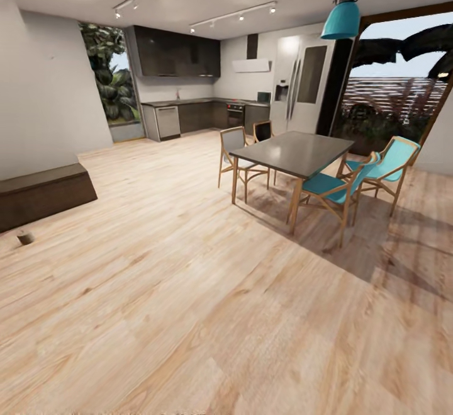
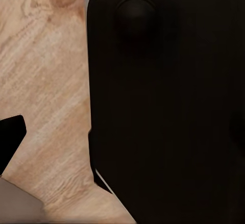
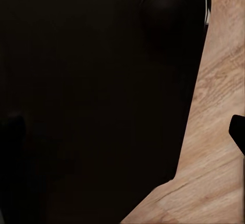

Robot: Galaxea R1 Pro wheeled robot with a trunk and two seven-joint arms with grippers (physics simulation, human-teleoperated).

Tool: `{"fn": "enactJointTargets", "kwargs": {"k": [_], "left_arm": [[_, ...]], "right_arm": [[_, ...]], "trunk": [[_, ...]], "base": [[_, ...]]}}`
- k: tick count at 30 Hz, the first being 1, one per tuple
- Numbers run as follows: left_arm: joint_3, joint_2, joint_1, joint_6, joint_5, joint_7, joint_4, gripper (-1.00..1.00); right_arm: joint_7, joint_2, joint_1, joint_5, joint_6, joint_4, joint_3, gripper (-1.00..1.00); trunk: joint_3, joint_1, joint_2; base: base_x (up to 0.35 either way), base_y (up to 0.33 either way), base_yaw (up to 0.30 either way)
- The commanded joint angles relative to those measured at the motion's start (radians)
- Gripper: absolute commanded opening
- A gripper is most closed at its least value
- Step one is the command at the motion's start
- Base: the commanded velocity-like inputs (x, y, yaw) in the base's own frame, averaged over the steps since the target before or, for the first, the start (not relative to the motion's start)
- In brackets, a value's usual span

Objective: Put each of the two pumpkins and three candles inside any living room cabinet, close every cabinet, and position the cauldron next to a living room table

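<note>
A home: kitchen units (image 1: 182, 116) (fridge (image 1: 302, 84) too), dining table (image 1: 296, 153).

A low dark cabinet (image 1: 44, 194) runs off the head view's left edge. A small brown candle (image 1: 26, 237) on the floor beside it is too small to detail. My own black body (image 2: 168, 106) blocks most of both wrist views, fingers cut at the edges.

Pale wood plank floor (image 1: 207, 314) fills the lower frame. At centre right a dark-topped dining table (image 1: 296, 153) stands among teal chairs (image 1: 333, 191) under a teal pendant lamp (image 1: 341, 19). Dark kitchen units (image 1: 189, 116) line the far wall; sunlight enters at upper right.
</note>
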Motion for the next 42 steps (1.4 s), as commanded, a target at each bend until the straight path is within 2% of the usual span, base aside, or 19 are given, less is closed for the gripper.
{"fn": "enactJointTargets", "kwargs": {"k": [1,27,33,42], "left_arm": [[0.000,0.000,0.000,-0.002,0.000,-0.001,-0.001,1.00],[0.002,0.000,0.000,-0.002,0.003,0.000,-0.001,1.00],[0.003,-0.012,0.000,-0.003,0.002,-0.001,-0.001,1.00],[0.004,-0.001,-0.004,-0.003,0.004,-0.001,-0.009,1.00]], "right_arm": [[-0.001,0.000,0.000,0.003,-0.003,0.001,0.006,1.00],[-0.001,0.002,0.000,-0.001,-0.004,0.002,0.004,1.00],[0.000,0.002,-0.001,-0.001,-0.005,0.001,0.004,1.00],[0.000,0.002,-0.001,0.000,-0.006,0.001,0.005,1.00]], "trunk": [[-0.002,0.000,0.000],[-0.031,0.000,0.000],[-0.038,0.000,0.000],[-0.048,0.000,0.000]], "base": [[0.000,0.000,0.204],[0.000,0.000,0.204],[0.000,0.000,0.203],[0.000,0.000,0.194]]}}
